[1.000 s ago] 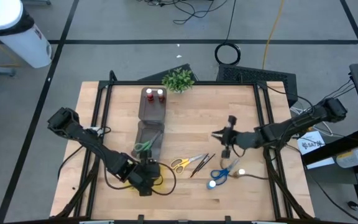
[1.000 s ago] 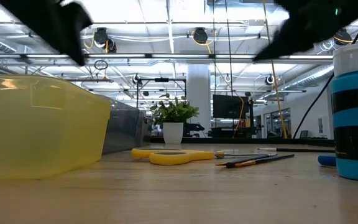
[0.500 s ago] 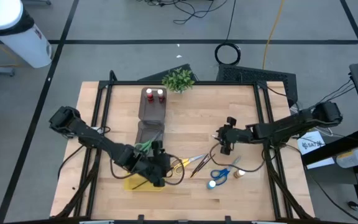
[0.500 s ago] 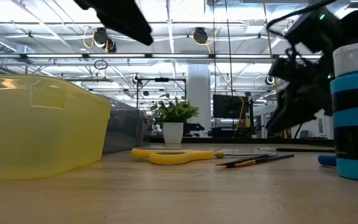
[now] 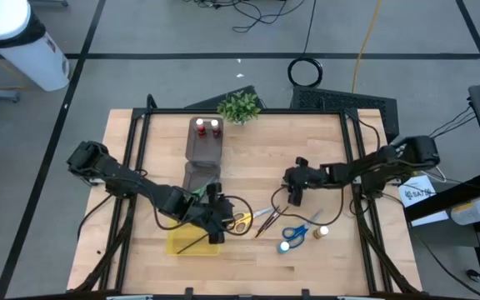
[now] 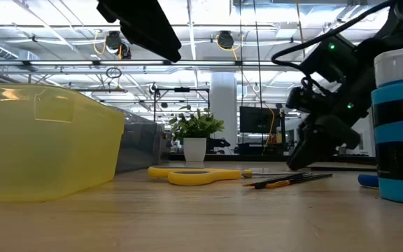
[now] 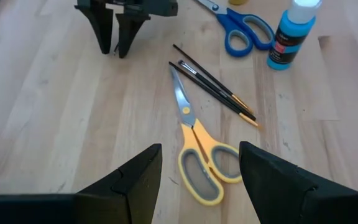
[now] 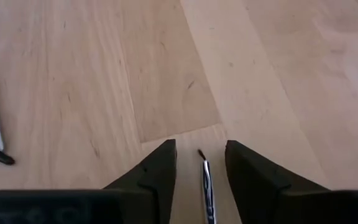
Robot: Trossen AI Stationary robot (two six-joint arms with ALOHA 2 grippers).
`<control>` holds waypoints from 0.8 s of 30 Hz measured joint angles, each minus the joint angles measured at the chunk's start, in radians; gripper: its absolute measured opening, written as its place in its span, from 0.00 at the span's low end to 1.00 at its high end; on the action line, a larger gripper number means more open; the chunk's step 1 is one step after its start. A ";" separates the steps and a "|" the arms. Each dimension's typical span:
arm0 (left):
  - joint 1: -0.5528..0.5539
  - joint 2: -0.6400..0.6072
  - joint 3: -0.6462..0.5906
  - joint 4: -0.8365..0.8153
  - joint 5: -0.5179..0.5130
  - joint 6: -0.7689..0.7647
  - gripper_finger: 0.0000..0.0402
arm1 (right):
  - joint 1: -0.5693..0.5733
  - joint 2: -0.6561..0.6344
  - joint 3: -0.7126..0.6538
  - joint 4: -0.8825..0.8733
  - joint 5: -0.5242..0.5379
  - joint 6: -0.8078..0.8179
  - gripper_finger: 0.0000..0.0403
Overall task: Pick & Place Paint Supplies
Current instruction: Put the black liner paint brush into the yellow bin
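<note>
Yellow-handled scissors (image 7: 201,163) lie under the left end effector (image 7: 197,177), open and empty; right end effector (image 8: 201,177), at three o'clock, straddles a brush (image 8: 207,186), likely closing next.

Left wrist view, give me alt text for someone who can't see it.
The left gripper hangs open over yellow scissors lying on the wooden table. Beyond them lie thin dark brushes, blue scissors and a blue paint bottle, with the right gripper nearby.
</note>
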 joint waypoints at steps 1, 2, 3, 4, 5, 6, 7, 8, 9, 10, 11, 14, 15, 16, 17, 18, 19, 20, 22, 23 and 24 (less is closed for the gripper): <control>0.000 0.000 0.000 0.000 0.000 0.000 0.56 | -0.008 0.009 0.000 0.000 -0.016 0.000 0.30; 0.000 0.000 0.000 0.000 0.000 0.000 0.56 | -0.016 0.016 0.000 -0.003 -0.037 0.000 0.28; 0.000 0.000 0.000 0.000 0.001 0.000 0.56 | -0.023 0.020 0.000 -0.019 -0.055 -0.001 0.25; 0.000 0.000 0.000 0.000 0.001 0.000 0.56 | -0.030 0.026 -0.001 -0.033 -0.069 -0.003 0.22; 0.000 0.000 0.000 0.000 0.001 0.000 0.56 | -0.036 0.030 -0.001 -0.048 -0.083 -0.004 0.19; 0.000 0.000 0.000 0.000 0.000 0.000 0.56 | -0.042 0.031 -0.001 -0.066 -0.090 -0.007 0.16; 0.000 0.000 0.000 -0.001 0.000 0.000 0.56 | -0.046 0.031 -0.001 -0.083 -0.091 -0.008 0.12; 0.000 0.000 0.000 -0.001 0.000 0.000 0.56 | -0.051 0.031 -0.002 -0.100 -0.091 -0.009 0.08; 0.000 0.000 0.000 -0.001 0.000 0.000 0.56 | -0.057 0.032 -0.002 -0.114 -0.093 -0.011 0.04; 0.000 0.000 0.000 -0.001 0.000 0.000 0.56 | -0.063 0.032 -0.002 -0.126 -0.095 -0.016 0.02; 0.000 0.000 0.000 -0.001 0.000 0.000 0.56 | -0.067 0.032 -0.002 -0.133 -0.095 -0.022 0.01; 0.000 0.000 0.000 -0.001 0.000 0.000 0.56 | -0.069 0.031 -0.002 -0.113 -0.090 -0.044 0.00; 0.000 0.000 0.000 -0.001 0.000 0.000 0.56 | -0.069 0.026 -0.003 -0.097 -0.083 -0.055 0.00; 0.000 0.000 0.000 -0.001 0.000 0.000 0.56 | -0.069 0.019 -0.003 -0.075 -0.068 -0.056 0.00; 0.000 0.000 0.000 -0.001 0.000 0.000 0.56 | -0.069 0.009 -0.003 -0.046 -0.058 -0.057 0.00; 0.000 0.000 0.000 -0.001 0.000 0.000 0.56 | -0.067 -0.005 -0.003 -0.018 -0.050 -0.063 0.00; 0.000 0.000 0.000 -0.001 0.000 0.000 0.56 | -0.063 -0.022 -0.004 0.011 -0.042 -0.072 0.00; 0.000 0.000 0.000 -0.001 -0.002 0.001 0.56 | -0.056 -0.043 -0.010 0.037 -0.039 -0.082 0.00; 0.000 0.000 0.000 0.000 -0.002 0.001 0.56 | -0.038 -0.079 -0.012 0.089 -0.032 -0.109 0.00; 0.000 0.001 0.000 0.000 -0.002 0.002 0.56 | -0.025 -0.104 -0.011 0.122 -0.033 -0.122 0.00; 0.000 0.001 0.000 0.000 -0.002 0.005 0.56 | -0.013 -0.131 -0.009 0.163 -0.037 -0.133 0.00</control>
